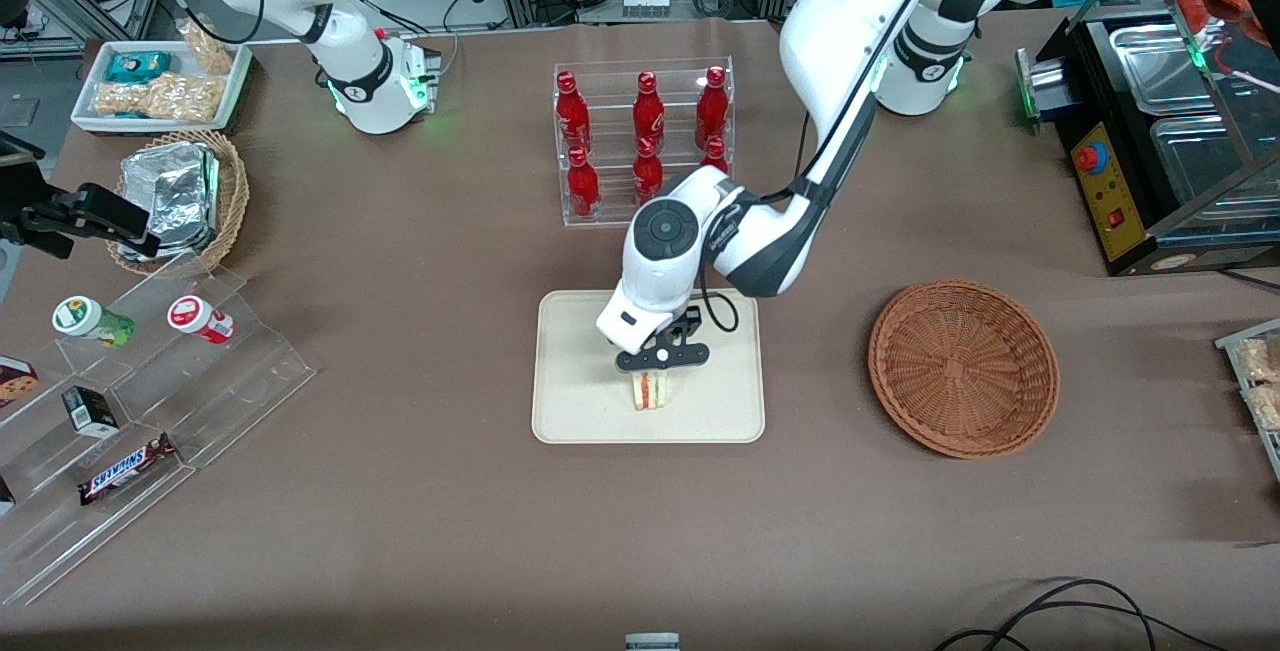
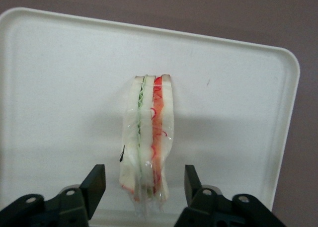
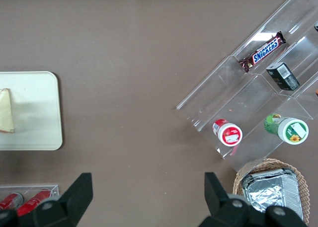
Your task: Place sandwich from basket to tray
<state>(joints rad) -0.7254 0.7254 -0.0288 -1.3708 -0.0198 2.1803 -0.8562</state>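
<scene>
The sandwich (image 1: 650, 389) stands on edge on the cream tray (image 1: 575, 411), its bread slices upright and the green and orange-red filling showing between them — a clear wrap covers it. It sits near the middle of the tray. The gripper (image 1: 660, 363) hangs just above it, and in the left wrist view its jaws stand open, one finger (image 2: 95, 183) on each side of the wedge with a gap to the bread on both, so nothing is gripped.

The reddish-brown basket (image 1: 962, 367) lies on the brown worktop (image 1: 420, 531) beside the tray, toward the working arm's end, and holds nothing. Farther from the front camera than the tray, a clear rack (image 1: 645, 139) holds red bottles (image 1: 648, 109) in rows. Toward the parked arm's end, a paler, deeper wicker basket (image 1: 232, 193) carries foil packages (image 1: 170, 193); a white tray (image 1: 225, 91) of snack packets sits just past it — and a clear stepped stand (image 1: 250, 361) bears two small cups, a dark box and a Snickers bar (image 1: 125, 469).
</scene>
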